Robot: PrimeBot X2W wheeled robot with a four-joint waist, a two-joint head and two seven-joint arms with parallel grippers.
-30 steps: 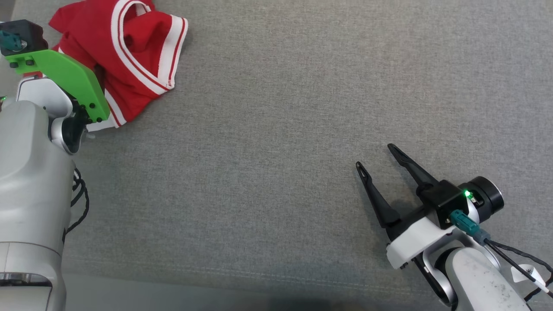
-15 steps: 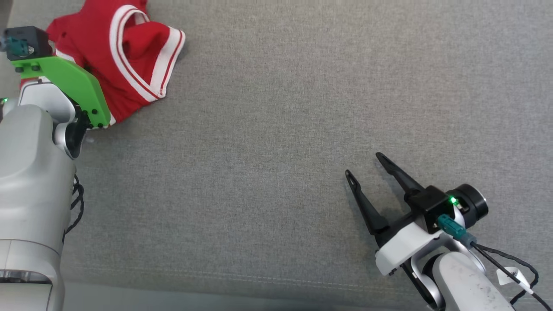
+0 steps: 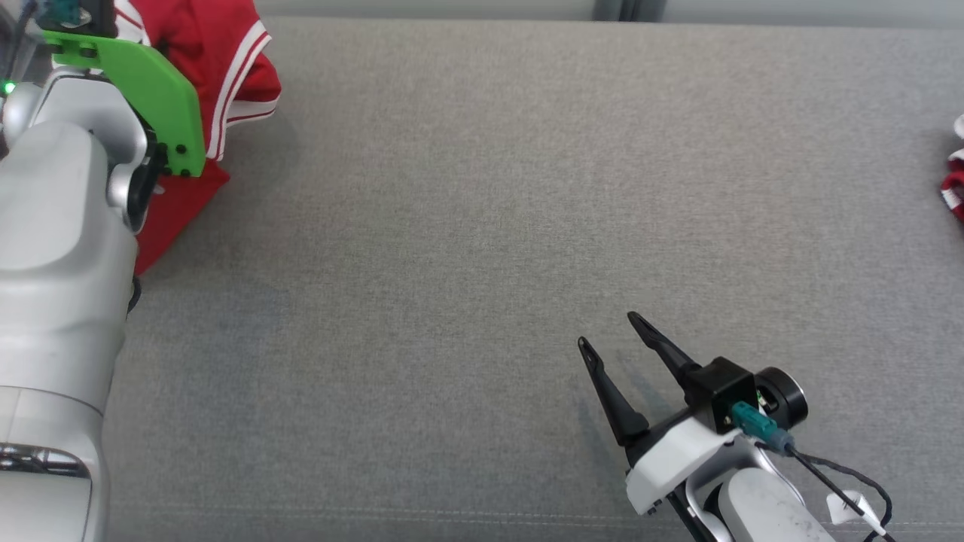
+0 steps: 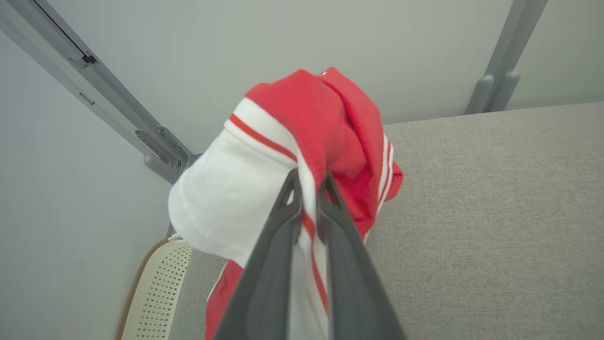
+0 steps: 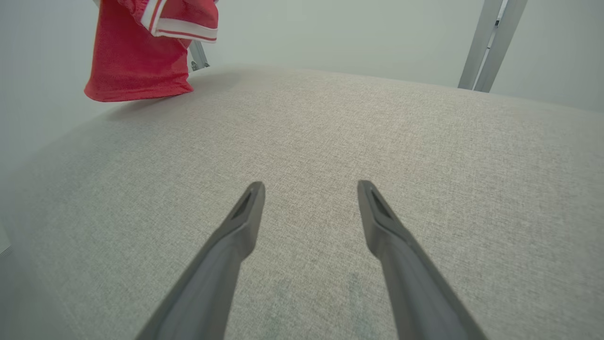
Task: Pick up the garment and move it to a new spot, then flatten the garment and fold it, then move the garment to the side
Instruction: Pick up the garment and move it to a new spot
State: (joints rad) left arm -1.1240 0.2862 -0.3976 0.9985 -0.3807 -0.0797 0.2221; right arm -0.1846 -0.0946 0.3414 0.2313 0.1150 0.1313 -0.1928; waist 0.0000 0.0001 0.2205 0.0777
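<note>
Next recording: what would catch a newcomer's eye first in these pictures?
The bright red garment with white stripes stands out first: it hangs at the far left of the grey table, pinched between the shut fingers of the left gripper. Next comes the right gripper, open and holding nothing, at the table's near right.

Garment half hidden
Upper left, the garment (image 3: 188, 30) runs off the top edge and behind the green bracket (image 3: 162, 98); a red-white scrap (image 3: 955, 184) is clipped at right.
</note>
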